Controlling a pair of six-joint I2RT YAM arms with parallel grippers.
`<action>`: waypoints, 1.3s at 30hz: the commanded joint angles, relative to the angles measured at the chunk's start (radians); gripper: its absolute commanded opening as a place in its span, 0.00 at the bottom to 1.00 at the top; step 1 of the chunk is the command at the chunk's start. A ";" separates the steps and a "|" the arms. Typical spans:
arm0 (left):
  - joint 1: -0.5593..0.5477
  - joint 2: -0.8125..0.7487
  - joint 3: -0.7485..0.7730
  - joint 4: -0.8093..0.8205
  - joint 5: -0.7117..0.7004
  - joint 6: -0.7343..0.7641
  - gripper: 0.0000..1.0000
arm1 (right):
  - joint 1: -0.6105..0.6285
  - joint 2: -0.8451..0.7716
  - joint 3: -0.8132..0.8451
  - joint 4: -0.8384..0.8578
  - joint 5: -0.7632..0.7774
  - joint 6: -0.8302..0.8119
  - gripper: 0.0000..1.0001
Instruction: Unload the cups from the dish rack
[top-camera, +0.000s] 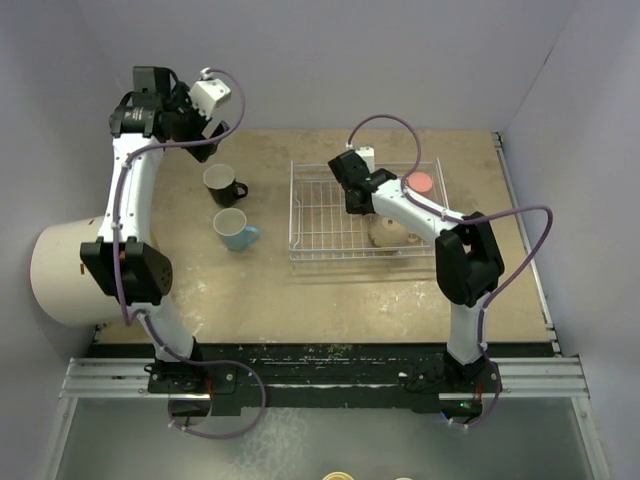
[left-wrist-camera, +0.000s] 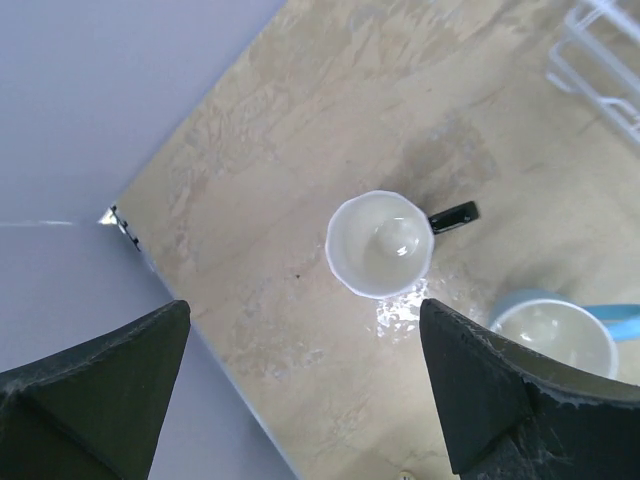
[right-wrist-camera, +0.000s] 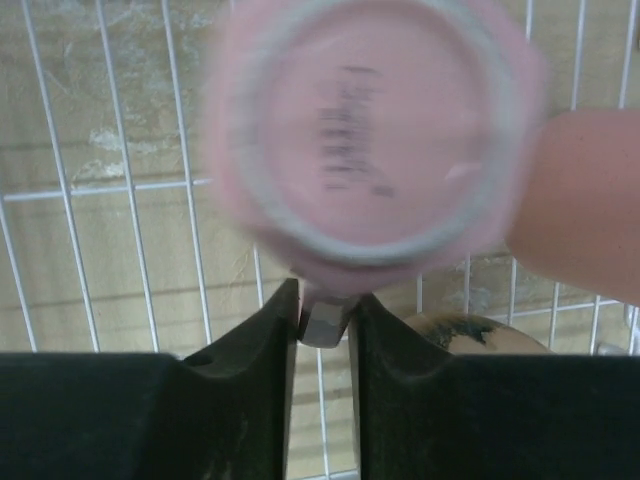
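The white wire dish rack stands right of centre. My right gripper is inside it, shut on the handle of the pale pink mug, which shows bottom-up and blurred in the right wrist view. The coral tumbler and the tan mug are in the rack beside it. The black mug and the light blue mug stand upright on the table left of the rack. My left gripper is open and empty, high above them.
A big white cylinder lies at the left table edge by the left arm. Walls close the table at the back and both sides. A corner of the rack shows in the left wrist view.
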 joint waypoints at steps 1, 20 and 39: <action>0.004 -0.115 -0.091 0.001 0.135 -0.025 0.99 | 0.000 -0.027 0.030 0.003 0.052 0.021 0.19; -0.043 -0.847 -0.907 0.244 0.482 0.427 0.99 | 0.051 -0.474 -0.078 0.196 -0.717 0.082 0.00; -0.097 -1.107 -1.064 0.432 0.627 0.660 0.96 | 0.168 -0.525 -0.542 1.386 -1.178 0.977 0.00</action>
